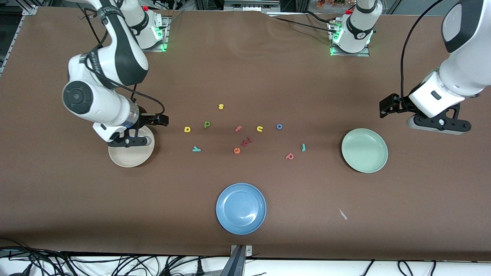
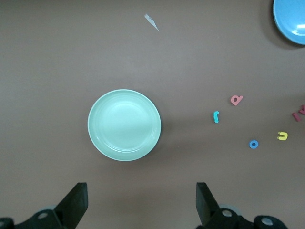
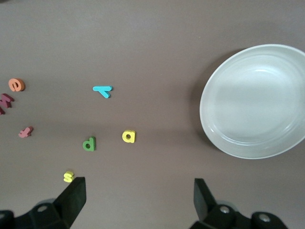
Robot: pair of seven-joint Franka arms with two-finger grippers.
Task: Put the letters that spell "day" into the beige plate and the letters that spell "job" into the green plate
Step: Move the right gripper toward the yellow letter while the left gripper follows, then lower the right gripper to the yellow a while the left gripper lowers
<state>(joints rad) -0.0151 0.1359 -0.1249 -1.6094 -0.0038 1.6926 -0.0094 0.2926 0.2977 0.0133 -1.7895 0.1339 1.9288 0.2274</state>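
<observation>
From the front, the smooth round beige plate (image 1: 130, 159) sits partly under the right gripper (image 1: 128, 141). The round green plate (image 1: 364, 150) lies near the left gripper (image 1: 437, 124). Tiny letters lie on the brown table (image 1: 245, 69) between the plates.

In the left wrist view, the fingers (image 2: 76, 202) are spread wide, holding nothing.

In the right wrist view, the fingers (image 3: 74, 198) are spread wide too, near the yellow letter (image 3: 128, 136).

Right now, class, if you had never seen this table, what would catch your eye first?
Three plates: the blue plate nearest the front camera, the beige plate at the right arm's end, the green plate at the left arm's end. Between the beige and green plates lies a scatter of tiny coloured letters, none in a plate yet. The right tool hangs open over the beige plate; the left tool, open, hangs beside the green plate.
</observation>
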